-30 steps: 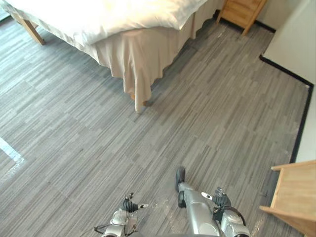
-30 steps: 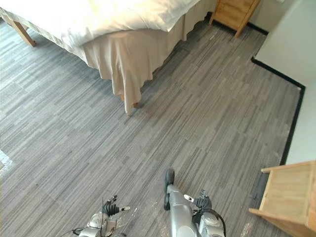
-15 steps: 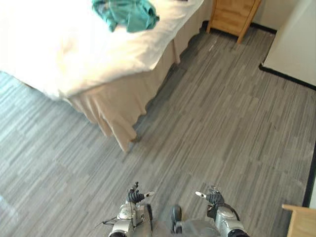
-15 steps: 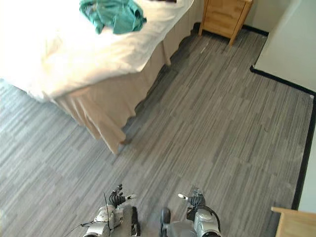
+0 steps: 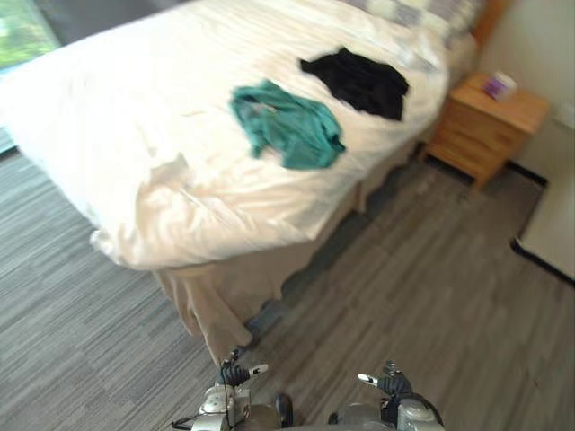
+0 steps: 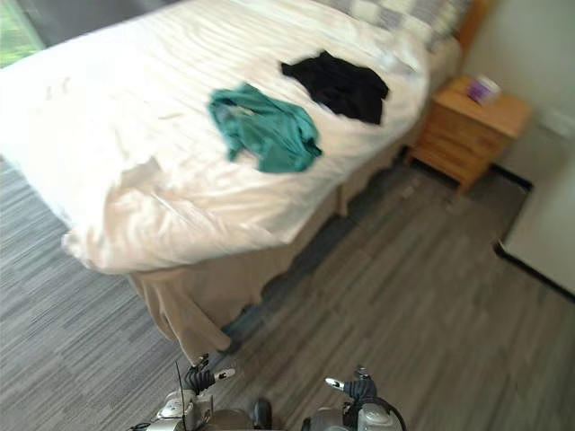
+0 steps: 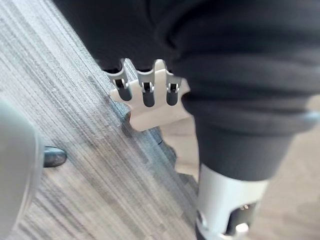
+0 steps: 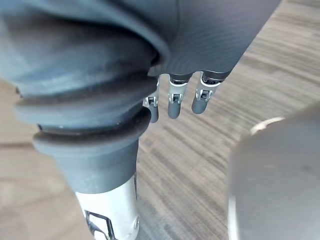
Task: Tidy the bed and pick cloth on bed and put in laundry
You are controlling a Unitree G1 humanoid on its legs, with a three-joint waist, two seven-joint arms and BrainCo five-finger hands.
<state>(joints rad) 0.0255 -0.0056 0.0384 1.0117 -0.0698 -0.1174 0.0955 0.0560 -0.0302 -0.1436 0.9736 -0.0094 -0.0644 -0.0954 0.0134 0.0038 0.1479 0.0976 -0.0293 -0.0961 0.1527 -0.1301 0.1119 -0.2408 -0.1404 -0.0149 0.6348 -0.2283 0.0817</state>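
A teal cloth (image 5: 292,128) lies crumpled on the white duvet of the bed (image 5: 135,153), near its right side. A black cloth (image 5: 359,83) lies just beyond it, closer to the pillows (image 5: 422,13). Both of my hands hang low over the grey floor, the left one right by the bed's near corner. My left hand (image 5: 235,373) has relaxed, straight fingers (image 7: 145,92) and holds nothing. My right hand (image 5: 388,384) is the same, its fingers (image 8: 172,102) hanging loose over the floor.
A wooden nightstand (image 5: 485,126) stands right of the bed with a small purple item (image 5: 497,86) on top. A beige bed skirt (image 5: 216,296) hangs at the near corner. A white wall with dark skirting (image 5: 548,242) is at the right.
The camera has swung up and toward the bed, so the duvet top, the black cloth and the pillows have come into view. Both hands stay low and empty.
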